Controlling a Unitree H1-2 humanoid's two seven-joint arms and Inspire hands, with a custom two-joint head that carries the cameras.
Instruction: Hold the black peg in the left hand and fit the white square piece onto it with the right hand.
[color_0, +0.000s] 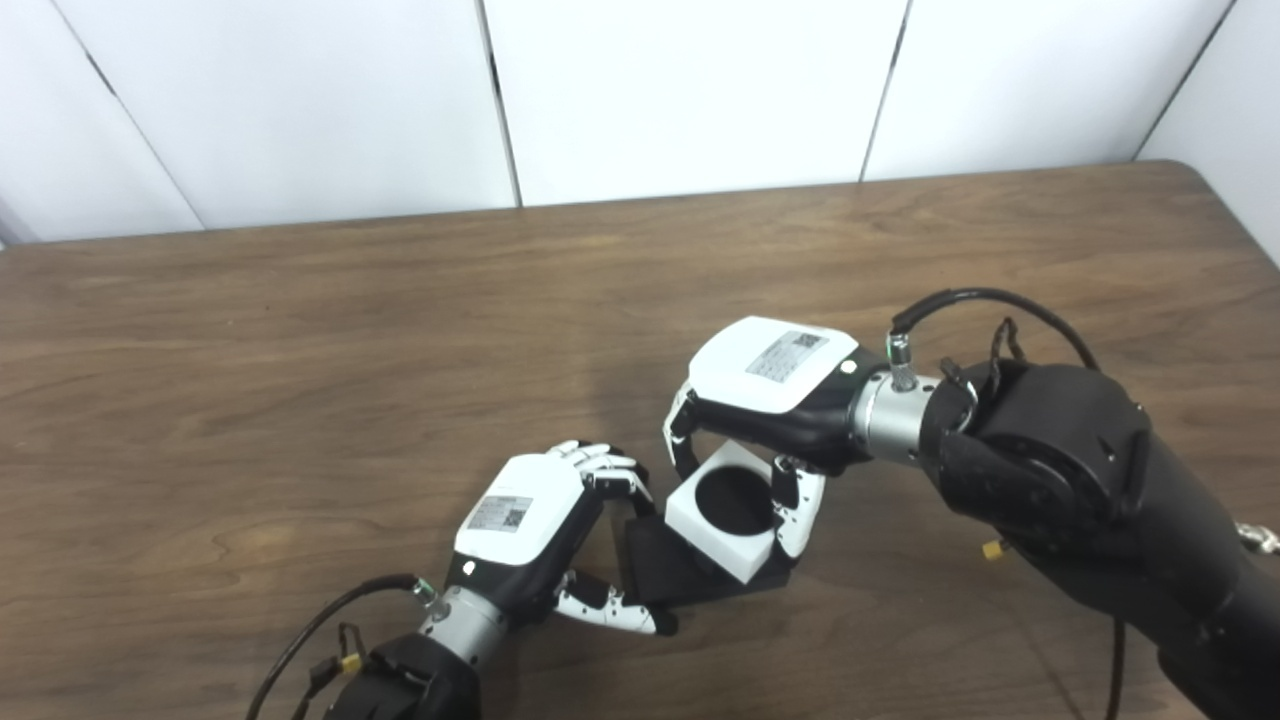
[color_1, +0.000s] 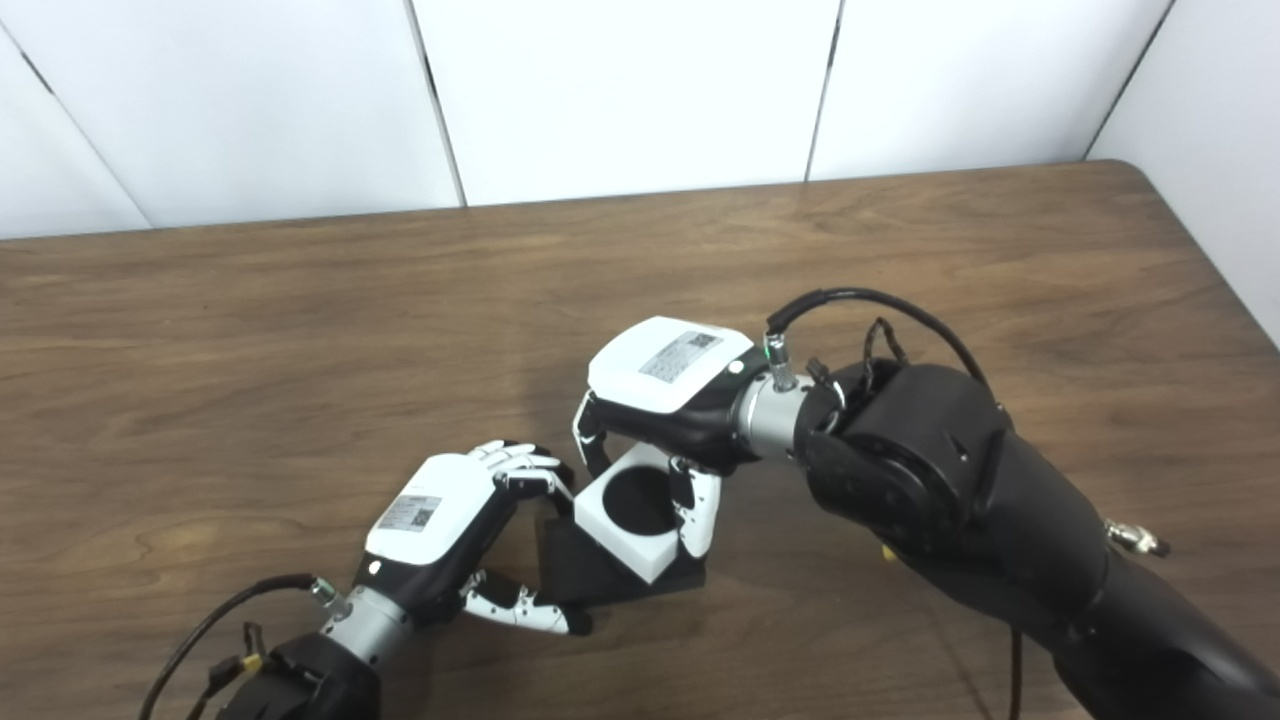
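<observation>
The white square piece (color_0: 724, 512) has a round hole that looks black inside. It sits over the black peg's flat base (color_0: 668, 570), near the table's front middle. My right hand (color_0: 765, 385) is above it, fingers and thumb closed on the piece's sides. My left hand (color_0: 535, 525) is part open around the black base's end, fingers at its far edge and thumb at its near edge. The peg itself is hidden inside the hole. The same shows in the right eye view, with the piece (color_1: 632, 512) between my left hand (color_1: 440, 520) and my right hand (color_1: 665, 385).
The brown wooden table (color_0: 300, 380) stretches around the hands. A white panelled wall (color_0: 650, 90) stands behind its far edge. The table's right corner (color_0: 1200, 175) is rounded. Cables loop off both wrists.
</observation>
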